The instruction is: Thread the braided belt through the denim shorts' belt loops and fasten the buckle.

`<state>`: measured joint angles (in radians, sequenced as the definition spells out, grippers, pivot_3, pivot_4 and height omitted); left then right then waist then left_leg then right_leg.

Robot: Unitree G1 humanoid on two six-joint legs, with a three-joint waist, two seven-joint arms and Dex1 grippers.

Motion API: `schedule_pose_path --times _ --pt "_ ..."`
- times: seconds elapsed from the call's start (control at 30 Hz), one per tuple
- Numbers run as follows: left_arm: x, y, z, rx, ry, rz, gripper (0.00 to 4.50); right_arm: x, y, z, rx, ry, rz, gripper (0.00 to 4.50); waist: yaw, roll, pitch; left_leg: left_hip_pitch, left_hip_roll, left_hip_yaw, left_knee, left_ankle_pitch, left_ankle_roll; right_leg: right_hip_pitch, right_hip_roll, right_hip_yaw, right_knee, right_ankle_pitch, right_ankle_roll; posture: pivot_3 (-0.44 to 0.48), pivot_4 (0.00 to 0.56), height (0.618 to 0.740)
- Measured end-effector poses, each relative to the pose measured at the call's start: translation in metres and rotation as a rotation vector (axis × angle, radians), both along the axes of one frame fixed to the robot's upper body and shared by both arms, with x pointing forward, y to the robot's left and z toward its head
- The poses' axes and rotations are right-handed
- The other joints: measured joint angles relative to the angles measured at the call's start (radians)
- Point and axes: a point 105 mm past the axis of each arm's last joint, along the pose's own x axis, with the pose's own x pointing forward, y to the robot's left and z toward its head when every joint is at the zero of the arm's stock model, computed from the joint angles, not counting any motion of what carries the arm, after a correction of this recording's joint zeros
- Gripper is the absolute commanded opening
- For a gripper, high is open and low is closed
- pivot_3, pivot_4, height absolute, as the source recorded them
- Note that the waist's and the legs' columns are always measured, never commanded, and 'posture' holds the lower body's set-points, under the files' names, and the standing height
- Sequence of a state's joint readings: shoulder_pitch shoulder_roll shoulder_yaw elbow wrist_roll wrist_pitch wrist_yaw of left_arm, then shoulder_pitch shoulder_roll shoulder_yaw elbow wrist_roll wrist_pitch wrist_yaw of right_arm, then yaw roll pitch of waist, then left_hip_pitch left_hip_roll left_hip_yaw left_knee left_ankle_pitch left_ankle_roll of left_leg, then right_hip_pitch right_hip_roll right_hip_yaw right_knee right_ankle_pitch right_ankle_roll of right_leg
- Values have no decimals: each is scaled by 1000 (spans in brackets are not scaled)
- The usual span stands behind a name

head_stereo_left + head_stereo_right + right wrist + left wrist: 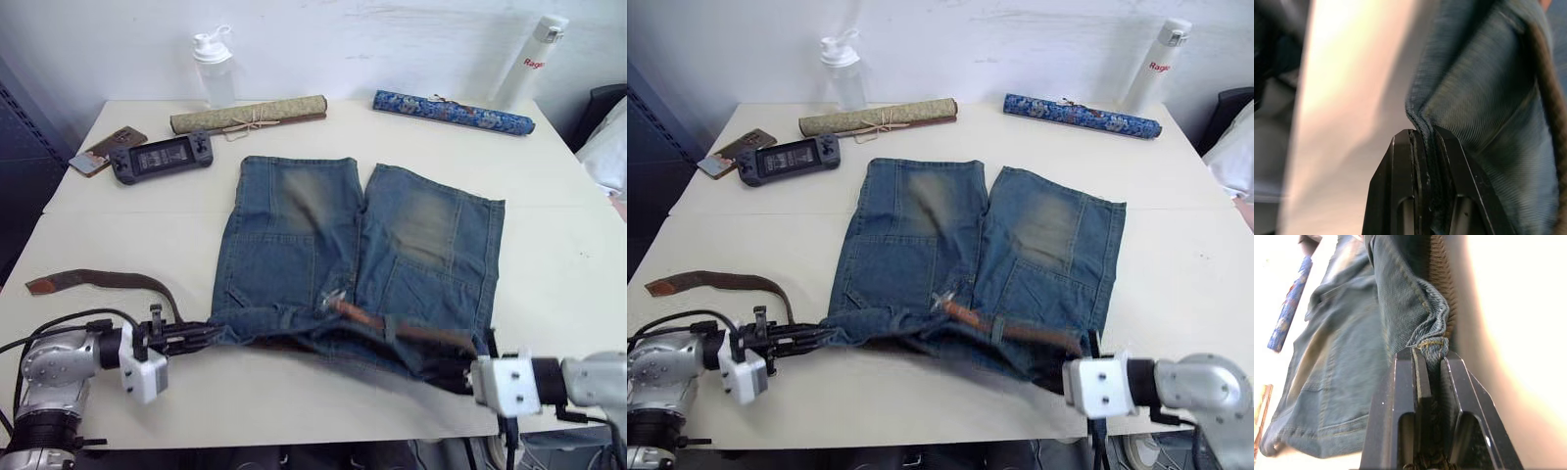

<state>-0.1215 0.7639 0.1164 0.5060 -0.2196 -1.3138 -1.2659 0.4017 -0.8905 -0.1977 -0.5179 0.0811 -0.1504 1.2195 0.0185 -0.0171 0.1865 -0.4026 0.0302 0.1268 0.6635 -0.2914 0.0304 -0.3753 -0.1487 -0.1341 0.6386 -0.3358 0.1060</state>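
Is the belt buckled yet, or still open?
Open. The belt's tan tip lies loose on the table, far from the buckle at mid-waistband.

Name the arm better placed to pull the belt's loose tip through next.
Left, probably. The left gripper pinches the denim shorts at the waistband corner beside the braided belt tail lying loose there. The right gripper clamps the opposite corner, far from that tip.

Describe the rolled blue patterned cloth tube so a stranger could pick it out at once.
Start at the denim shorts spread in the middle of the table, then look past their leg hems toward the wall. There, on the robot's right, lies the blue patterned cloth tube, beside a white bottle. The other roll, to its left, is olive-tan and tied with string.
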Motion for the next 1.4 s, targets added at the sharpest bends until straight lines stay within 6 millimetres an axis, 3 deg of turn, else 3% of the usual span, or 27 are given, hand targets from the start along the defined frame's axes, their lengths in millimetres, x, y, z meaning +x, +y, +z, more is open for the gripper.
schedule_pose_path --times 0.1,0.2,0.33,0.47,0.5,0.53,0.67,0.8,0.87,0.97,1.07,1.1,1.17,1.27,1.33,1.4 --pt "-3 4 -8 16 6 -7 35 -14 1 -12 -31 49 -16 0 -2 1 -1 1 0 0 0 0 0 0 0 0 1 0 0 0 150 717" --pt "-1 4 -13 33 29 -12 35 -12 1 -17 -47 92 -90 0 -5 9 -8 2 0 0 0 0 1 1 0 1 2 0 0 0 150 717" --pt "-2 9 -18 69 75 -5 1910 -8 -5 -15 -96 102 -132 1841 -5 15 -13 3 1 -1 0 -4 6 1 0 1 2 -1 -2 0 150 717" --pt "3 12 -11 17 139 52 3638 -14 -7 -10 -113 178 -163 3762 -2 14 -13 3 1 -3 0 -3 6 2 0 3 3 -1 -2 0 150 717" --pt "2 14 -9 8 174 69 3921 -17 -6 -9 -110 204 -168 4121 -4 14 -13 2 1 -4 0 -4 6 2 0 4 3 -2 -3 0 150 717" --pt "1 15 -7 5 207 81 3929 -18 -4 -8 -104 218 -167 4461 -6 14 -13 2 2 -5 0 -4 5 2 0 5 2 -2 -3 0 150 717" --pt "-19 6 -2 55 520 56 3929 -19 5 14 -52 266 -168 4461 -29 14 -11 1 2 -5 -1 -4 4 2 1 4 1 -3 -4 0 150 717" --pt "-31 -3 19 79 779 50 3929 -22 7 41 21 356 -152 4461 -23 10 -8 0 2 -6 0 -4 5 3 1 4 0 -3 -4 0 150 717" --pt "-30 -1 28 46 906 97 3929 -29 5 56 59 441 -122 4461 -16 12 -7 0 1 -7 0 -4 5 3 1 3 -1 -3 -3 0 150 717" --pt "-11 -1 43 -47 989 164 3929 -26 5 88 174 499 -97 4461 -14 11 -6 0 1 -8 0 -3 6 4 1 3 -1 -2 -3 0 150 717" --pt "20 -4 63 -172 957 207 3929 0 3 127 335 465 -116 4461 -19 10 -6 0 1 -8 0 -3 5 4 1 3 -1 -2 -3 0 150 717" --pt "40 -6 71 -244 917 228 3929 23 2 142 397 390 -164 4461 -21 10 -6 0 1 -8 1 0 1 3 1 3 0 -2 -3 0 150 717" --pt "70 -13 80 -325 867 265 3929 66 -2 150 469 297 -302 4461 -22 7 -6 -2 0 -7 0 3 -2 1 1 3 1 -2 -3 0 150 717" --pt "108 -34 82 -420 833 308 3929 126 -4 123 501 266 -539 4461 -21 3 -5 -7 -1 -5 0 5 -2 -3 5 0 7 -2 -3 0 150 717" --pt "129 -43 77 -444 828 358 3929 151 -7 93 447 296 -668 4461 -20 3 -5 -8 -2 -1 1 4 -1 -5 8 -3 7 -3 -1 0 150 717" --pt "143 -52 73 -452 818 383 3929 165 -13 66 372 323 -757 4461 -19 3 -5 -18 -2 0 3 4 0 -15 8 -2 8 -2 0 0 150 717"
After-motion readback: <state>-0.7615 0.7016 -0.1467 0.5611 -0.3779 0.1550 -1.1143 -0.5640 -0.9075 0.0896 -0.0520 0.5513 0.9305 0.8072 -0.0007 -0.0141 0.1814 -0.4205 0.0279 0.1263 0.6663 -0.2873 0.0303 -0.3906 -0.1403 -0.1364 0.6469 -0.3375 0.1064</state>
